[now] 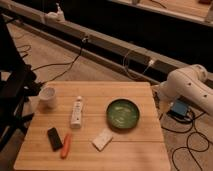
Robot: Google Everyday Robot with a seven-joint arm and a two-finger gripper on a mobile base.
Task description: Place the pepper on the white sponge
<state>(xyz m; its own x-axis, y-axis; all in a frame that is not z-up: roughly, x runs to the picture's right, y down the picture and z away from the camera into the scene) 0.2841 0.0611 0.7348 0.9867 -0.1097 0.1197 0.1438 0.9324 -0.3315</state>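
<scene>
Off the table's right edge, the gripper (178,107) hangs as a pale shape at the low end of the white arm (192,84). It is beside the tabletop rather than over it. Its jaws are spread wide, and it is apart from everything on the table.

The wooden table (135,147) is a pale, planked square with 6 things on it. Nearest the gripper is the green bowl (109,113), right of centre, with a bare strip of wood between it and the right edge. The white sponge (102,140) lies flat and slightly skewed just below and left of the bowl, close to it, though I cannot tell whether they touch. The pepper (66,145) lies farther left near the front edge, well apart from the sponge and angled a little from upright in the view. The black block (54,138) is just beside the pepper on its left. A white tube (76,112) lies lengthwise above the pepper, and a white cup (48,96) stands upright near the back left corner.

Bare wood runs between pepper and sponge, and along the front right and back right of the top.

The dim tan floor (55,55) surrounds the table. Black cables (192,137) loop on it to the right, under the arm. A long dark rail (100,42) crosses diagonally behind the table, with a white cable (137,62) curling off it. A dark frame (12,95) stands close against the table's left side.
</scene>
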